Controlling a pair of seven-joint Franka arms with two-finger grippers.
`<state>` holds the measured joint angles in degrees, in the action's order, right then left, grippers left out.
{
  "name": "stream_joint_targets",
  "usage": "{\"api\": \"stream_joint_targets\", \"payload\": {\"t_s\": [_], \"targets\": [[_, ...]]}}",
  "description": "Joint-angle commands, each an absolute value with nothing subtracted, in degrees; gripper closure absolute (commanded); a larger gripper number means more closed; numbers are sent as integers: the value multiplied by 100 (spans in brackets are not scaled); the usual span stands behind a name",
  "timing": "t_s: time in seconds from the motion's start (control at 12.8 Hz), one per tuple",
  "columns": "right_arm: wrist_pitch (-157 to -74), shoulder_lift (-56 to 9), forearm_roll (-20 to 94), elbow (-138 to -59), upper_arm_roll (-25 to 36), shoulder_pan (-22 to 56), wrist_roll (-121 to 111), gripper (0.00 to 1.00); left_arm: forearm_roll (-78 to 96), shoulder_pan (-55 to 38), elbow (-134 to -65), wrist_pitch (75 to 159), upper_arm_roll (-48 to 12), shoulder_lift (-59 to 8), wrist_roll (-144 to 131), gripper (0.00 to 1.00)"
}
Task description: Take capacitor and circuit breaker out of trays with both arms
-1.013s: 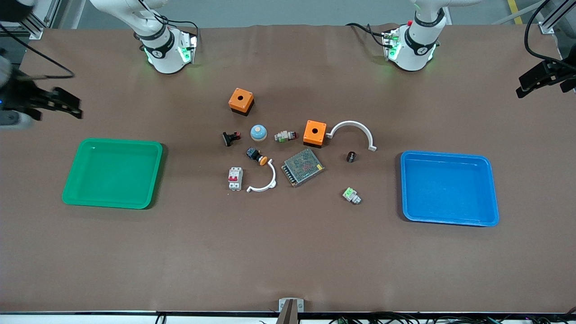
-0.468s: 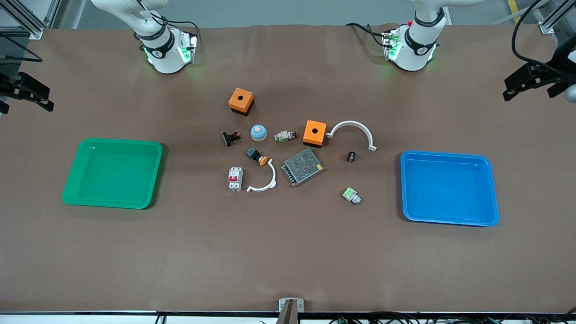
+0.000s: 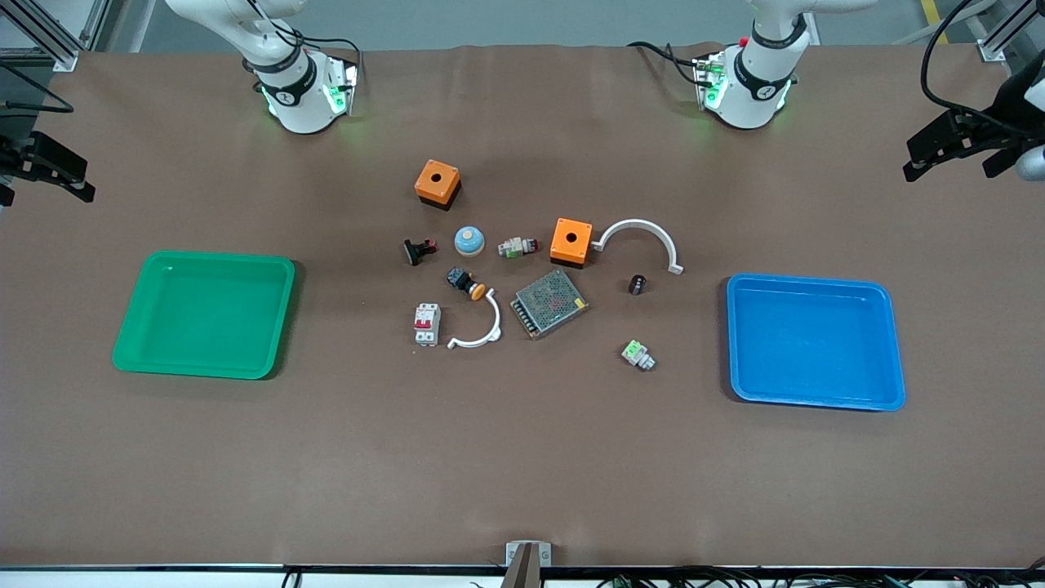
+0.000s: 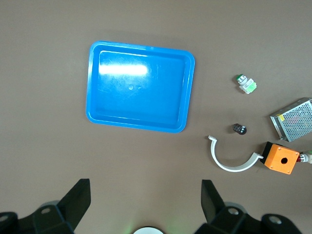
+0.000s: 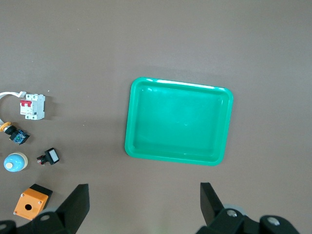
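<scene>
Two trays, the green tray (image 3: 204, 314) and the blue tray (image 3: 816, 341), are lying bare, and neither is holding a part. The capacitor (image 3: 637, 284) is resting on the table between the blue tray and the metal mesh box (image 3: 549, 303), well apart from both. The circuit breaker (image 3: 426, 324) is standing on the table on the mesh box's other flank, toward the green tray, just beside a white curved bracket (image 3: 480, 327). Judging by this layout, both parts are already sitting outside the trays, so I am reckoning the removal done and little or nothing left. My left gripper (image 3: 939, 147) is hanging high over the table at the left arm's end, its jaws spread to their widest and gripping nothing. My right gripper (image 3: 49, 167) is waiting likewise at the right arm's end, jaws wide apart, touching nothing.
</scene>
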<state>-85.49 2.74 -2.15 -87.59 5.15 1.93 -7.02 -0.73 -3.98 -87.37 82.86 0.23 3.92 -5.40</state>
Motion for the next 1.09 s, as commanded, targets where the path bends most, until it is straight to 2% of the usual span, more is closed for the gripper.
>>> {"api": "stream_joint_targets", "payload": {"t_s": [0.0, 1.01], "targets": [[-8482, 281, -114, -8719, 466, 70, -765, 0, 18, -413, -8754, 8253, 26, 360, -545, 0], [-8490, 281, -114, -8719, 440, 97, -756, 0, -79, -325, -8719, 8376, -185, 211, -721, 0]]}}
